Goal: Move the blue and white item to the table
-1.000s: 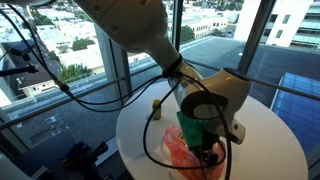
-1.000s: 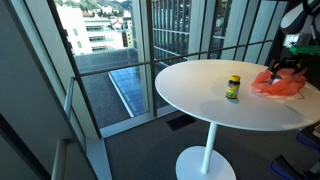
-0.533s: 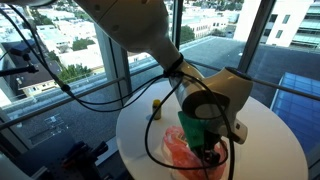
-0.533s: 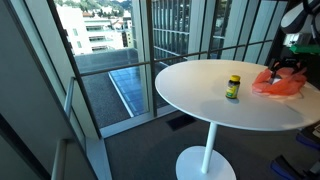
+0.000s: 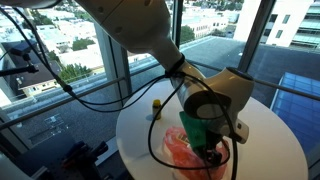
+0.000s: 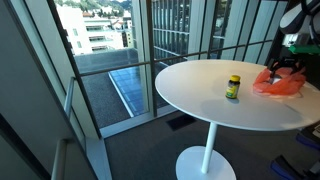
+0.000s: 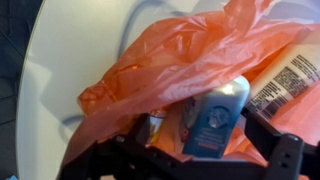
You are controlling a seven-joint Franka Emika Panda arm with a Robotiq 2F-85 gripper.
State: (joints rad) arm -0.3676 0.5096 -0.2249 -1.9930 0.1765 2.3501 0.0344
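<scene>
Hanging over the pink-red plastic bag point(image 7: 170, 60), your gripper point(image 7: 198, 162) has its jaws spread wide and grips nothing. The blue and white item point(image 7: 218, 112) lies in the bag's open mouth, in the gap between your fingers and not clamped by them. Just beside it is a white labelled package point(image 7: 288, 78). The bag rests on the round white table point(image 6: 195, 100) in both exterior views. A small dark bottle with a yellow cap point(image 6: 233, 88) stands upright on the table, apart from the bag.

The bag point(image 7: 190, 55) is thin crinkled plastic; blue and white item point(image 7: 215, 120) glossy; table point(image 7: 70, 50) smooth.
</scene>
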